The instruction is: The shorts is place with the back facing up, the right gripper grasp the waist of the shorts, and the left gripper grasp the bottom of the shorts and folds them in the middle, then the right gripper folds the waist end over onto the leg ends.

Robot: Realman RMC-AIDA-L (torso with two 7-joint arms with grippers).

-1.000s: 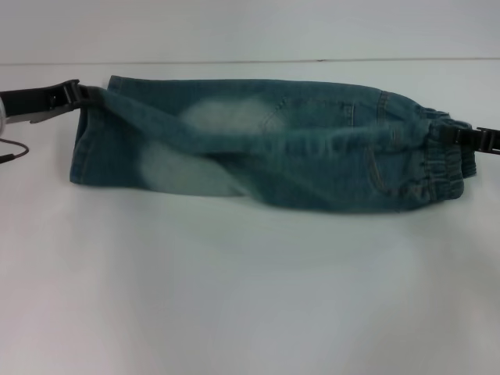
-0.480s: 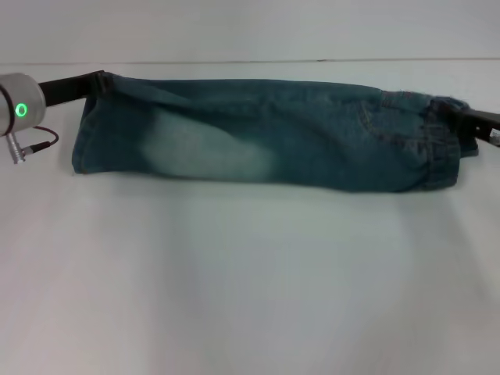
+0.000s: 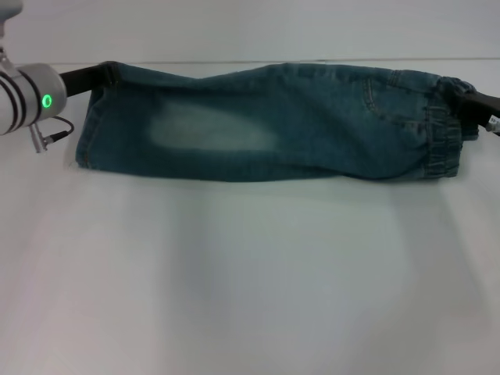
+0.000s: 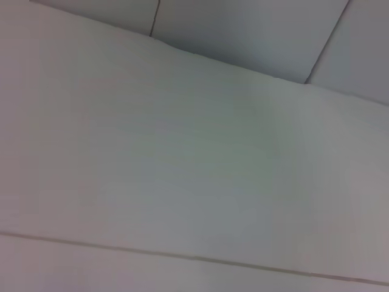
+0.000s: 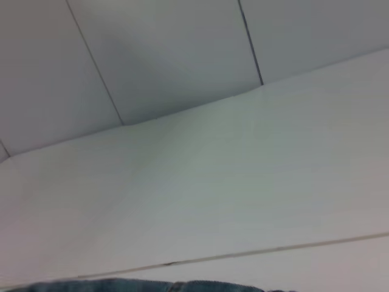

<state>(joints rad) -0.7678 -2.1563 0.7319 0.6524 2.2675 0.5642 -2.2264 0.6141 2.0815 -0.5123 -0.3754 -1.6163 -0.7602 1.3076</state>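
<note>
Folded lengthwise, the shorts (image 3: 273,125) now lie in a flat band on the bench (image 3: 250,281), stretched between the left pincer (image 3: 98,74) clamping the hem and the right pincer (image 3: 467,103) clamping the waistband, leaving the waist-to-legs fold.

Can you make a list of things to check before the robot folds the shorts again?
1. Shorts folded in half lengthwise: ok, one long strip.
2. Left hand on the leg ends: ok, at the hem's far corner.
3. Right hand on the waist end: ok, at the elastic band.
4. Cloth stretched flat between them: ok, few wrinkles.
5. Table free for the fold: ok.
6. Grip firmness: cannot tell.
</note>
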